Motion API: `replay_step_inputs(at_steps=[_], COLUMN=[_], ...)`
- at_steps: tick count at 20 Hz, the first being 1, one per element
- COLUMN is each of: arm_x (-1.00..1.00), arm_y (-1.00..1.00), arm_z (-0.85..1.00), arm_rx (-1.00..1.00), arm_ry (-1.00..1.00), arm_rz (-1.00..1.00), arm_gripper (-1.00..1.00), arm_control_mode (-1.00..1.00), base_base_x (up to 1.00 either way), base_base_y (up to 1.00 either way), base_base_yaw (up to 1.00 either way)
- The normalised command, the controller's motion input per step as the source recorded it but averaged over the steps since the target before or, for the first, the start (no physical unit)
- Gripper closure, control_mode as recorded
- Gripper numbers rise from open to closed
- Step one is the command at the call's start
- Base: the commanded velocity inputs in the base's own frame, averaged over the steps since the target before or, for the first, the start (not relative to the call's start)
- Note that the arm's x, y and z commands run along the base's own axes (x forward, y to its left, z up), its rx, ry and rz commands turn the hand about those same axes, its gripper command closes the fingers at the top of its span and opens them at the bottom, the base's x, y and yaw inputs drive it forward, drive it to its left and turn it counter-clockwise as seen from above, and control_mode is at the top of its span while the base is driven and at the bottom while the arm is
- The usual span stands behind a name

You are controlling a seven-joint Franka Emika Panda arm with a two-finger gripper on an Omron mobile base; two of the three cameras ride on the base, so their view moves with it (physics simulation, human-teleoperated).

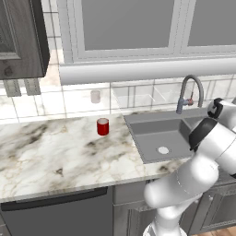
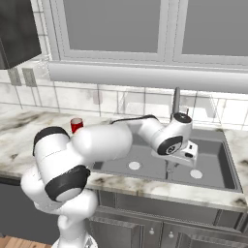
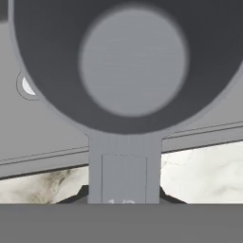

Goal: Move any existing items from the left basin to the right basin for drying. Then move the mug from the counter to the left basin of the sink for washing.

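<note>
Pincer [image 3: 124, 192] clamped on flat handle of grey measuring cup [image 3: 128, 66], hand view looking straight into its bowl, sink floor and pale drain disc [image 3: 27, 87] behind, marble surface [image 3: 199, 173] below. Left base view: red mug [image 1: 103, 126] upright on surface [image 1: 55, 156] left of sink [image 1: 159, 133], its pale reflection in wall tiles, tap [image 1: 190, 94] behind basins. Right base view: wrist over sink [image 2: 213, 167], mug [image 2: 76, 125] peeking behind arm.

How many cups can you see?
2: the red mug on the counter, the grey handled cup in the gripper.
</note>
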Motion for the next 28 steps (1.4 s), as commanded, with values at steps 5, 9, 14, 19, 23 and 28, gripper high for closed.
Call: replay_step_inputs(at_steps=[5,9,14,19,23,28], arm_x=[0.34,0.12,0.05,0.17,0.18,0.05], arm_y=[-0.22,-0.19,-0.07,0.00,0.00,0.00], arm_z=[-0.04,-0.11,-0.19,-0.22,-0.21,-0.18], arm_rx=[0.00,0.00,0.00,0.00,0.00,0.00], arm_ry=[0.00,0.00,0.00,0.00,0.00,0.00], arm_rz=[0.00,0.00,0.00,0.00,0.00,0.00], arm_gripper=[1.00,1.00,1.00,1.00,1.00,1.00], arm_control_mode=[-1.00,-1.00,-1.00,-1.00,-1.00,-1.00], base_base_x=[0.00,0.00,0.00,0.00,0.00,0.00], base_base_y=[0.00,0.00,0.00,0.00,0.00,0.00], base_base_yaw=[0.00,0.00,0.00,0.00,0.00,0.00])
